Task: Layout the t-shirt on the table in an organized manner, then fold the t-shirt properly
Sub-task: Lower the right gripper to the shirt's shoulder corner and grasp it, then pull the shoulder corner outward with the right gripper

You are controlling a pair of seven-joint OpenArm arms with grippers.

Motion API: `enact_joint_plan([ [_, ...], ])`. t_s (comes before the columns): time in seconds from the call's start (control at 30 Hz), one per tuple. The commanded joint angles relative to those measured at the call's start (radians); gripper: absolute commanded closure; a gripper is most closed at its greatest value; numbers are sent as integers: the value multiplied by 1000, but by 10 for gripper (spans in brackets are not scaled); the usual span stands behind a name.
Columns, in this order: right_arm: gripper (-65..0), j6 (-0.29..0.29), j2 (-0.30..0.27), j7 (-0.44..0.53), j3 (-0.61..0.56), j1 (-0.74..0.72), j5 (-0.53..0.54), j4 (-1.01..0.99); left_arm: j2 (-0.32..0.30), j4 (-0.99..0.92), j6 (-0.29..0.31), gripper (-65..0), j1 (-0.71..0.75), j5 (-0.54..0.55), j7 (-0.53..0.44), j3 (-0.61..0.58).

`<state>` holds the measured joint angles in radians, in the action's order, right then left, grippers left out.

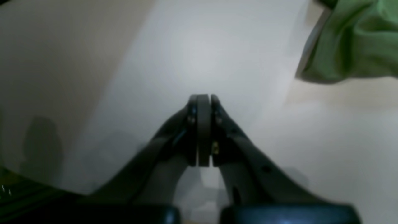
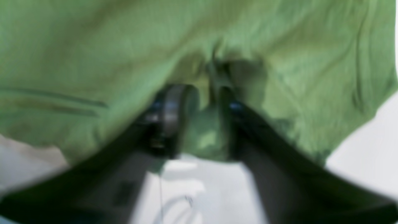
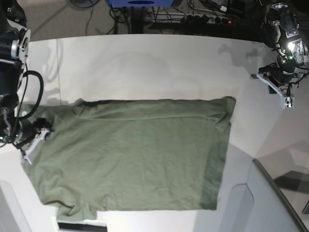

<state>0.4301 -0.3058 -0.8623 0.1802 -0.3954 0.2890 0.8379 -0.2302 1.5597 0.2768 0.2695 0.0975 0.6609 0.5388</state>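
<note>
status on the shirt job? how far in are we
Done: the t-shirt lies spread mostly flat on the table. In hand: the right gripper sits at the shirt's edge, jaws parted with cloth between them. The left gripper is shut, clear of the fabric. Left: more folding; only the far long side is turned over yet.

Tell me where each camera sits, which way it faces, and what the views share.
Left wrist: rides the left arm, looking down past its shut left tool at the large white matte table; a corner of the plain olive-green cotton t-shirt shows.
Right wrist: rides the right arm, close on the t-shirt, a fold between the parted fingers of the right tool.
Base: high, overlooking the table, the spread t-shirt and both arms.
Shared: all three show the t-shirt and table.
</note>
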Motion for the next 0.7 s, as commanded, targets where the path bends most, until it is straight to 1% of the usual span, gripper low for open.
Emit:
enact_joint_plan([
  [0.0,-344,3,-22,4,9,-26,13,39,-15,8,-4,0,-3,0,-17,7],
  [0.03,-396,3,-25,-8,22,0,13,80,-15,0,-4,0,-3,1,-19,7],
  [0.07,-422,3,-30,-16,46,34,19,136,-15,-5,-4,0,-2,1,-20,8],
  [0.1,-428,3,-26,-36,80,66,20,197,-15,-6,-4,0,0,1,-20,10],
  [0.17,-426,3,0,-107,173,141,20,334,-15,-6,-4,0,1,1,-22,11],
  [0.23,-429,3,55,-183,246,206,19,452,-15,-6,-4,0,0,1,-22,11],
  [0.3,-431,3,106,-236,279,253,19,535,-15,-5,-4,0,-3,1,-22,10],
  [0.4,-434,3,170,-251,282,289,19,581,-15,0,-4,0,-5,1,-22,7],
  [0.5,-434,3,214,-249,282,286,19,578,-15,3,-4,0,-5,1,-22,7],
  [0.57,-434,3,234,-243,282,283,19,578,-15,2,-4,0,-5,1,-22,7],
  [0.67,-434,3,239,-242,281,260,11,574,-15,-2,-4,0,-5,1,-22,13],
])
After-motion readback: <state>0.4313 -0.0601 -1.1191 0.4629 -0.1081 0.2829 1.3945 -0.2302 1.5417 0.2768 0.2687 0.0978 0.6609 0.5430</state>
